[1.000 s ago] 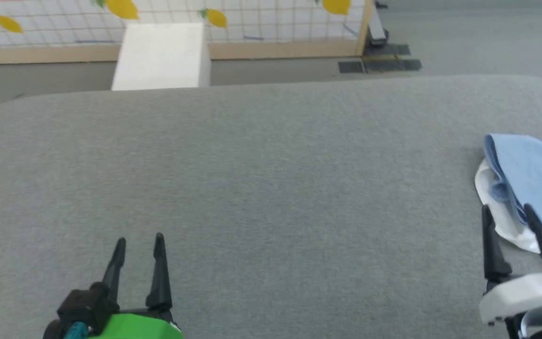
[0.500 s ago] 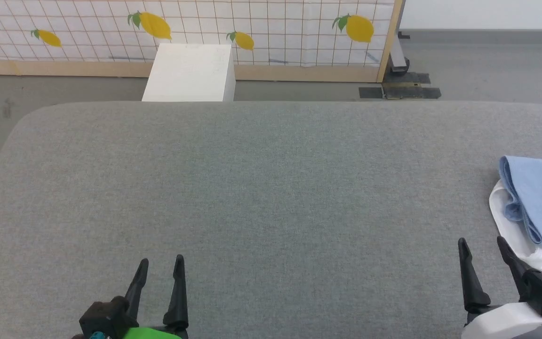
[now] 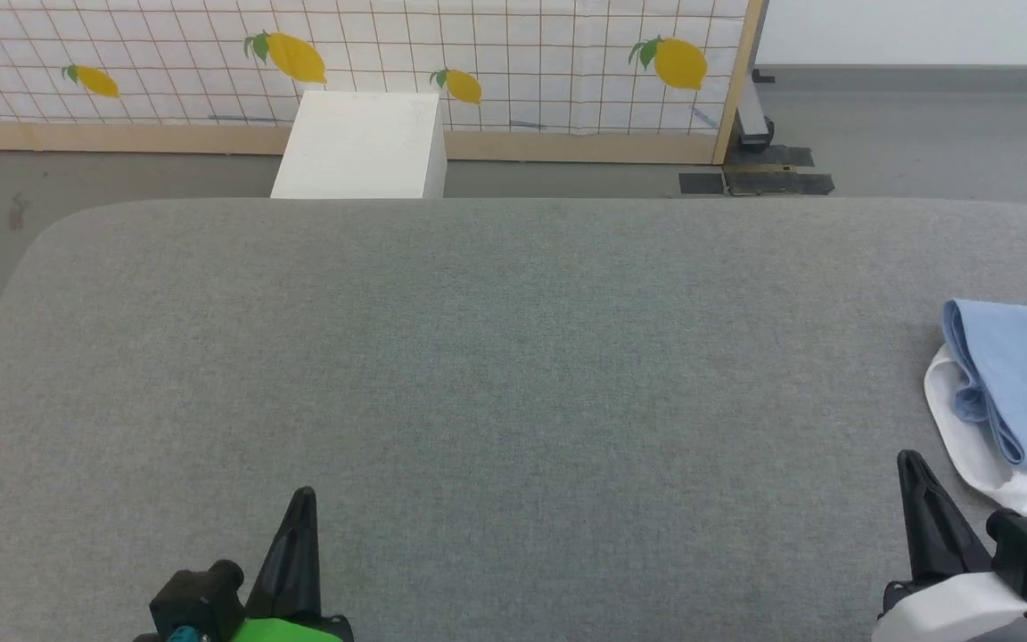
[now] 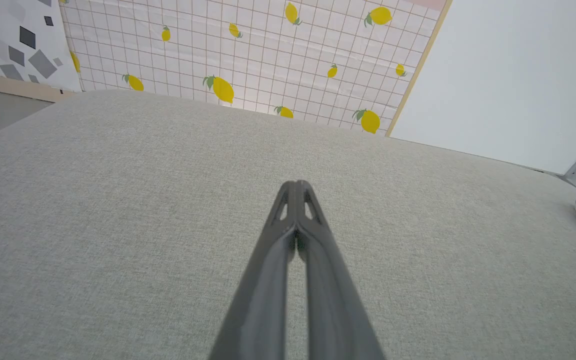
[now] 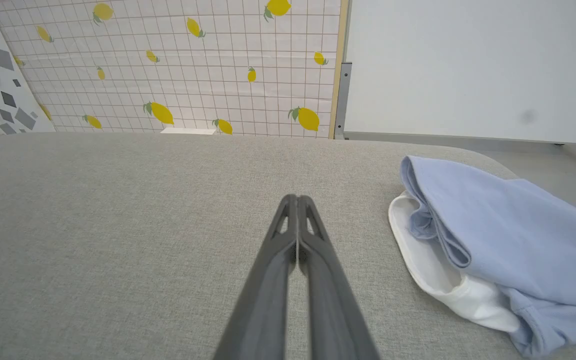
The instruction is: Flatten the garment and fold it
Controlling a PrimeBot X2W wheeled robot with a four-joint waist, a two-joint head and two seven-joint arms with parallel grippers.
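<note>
One shirt point(image 3: 1022, 383), one table point(image 3: 496, 357), two grippers
The shirt lies bunched at the table's right edge; left gripper point(image 3: 303, 496) and right gripper point(image 3: 911, 460) are both pressed together, empty.

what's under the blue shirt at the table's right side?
A white lining pokes out beneath the bunched blue garment, both resting on the grey table. Anything else under the folds is covered.

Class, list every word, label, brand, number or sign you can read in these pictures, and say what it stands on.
No text can be read anywhere.
The garment shows plain blue and white cloth, with no print in view.
The screen carries only lemons and a grid.
The white box is blank.
</note>
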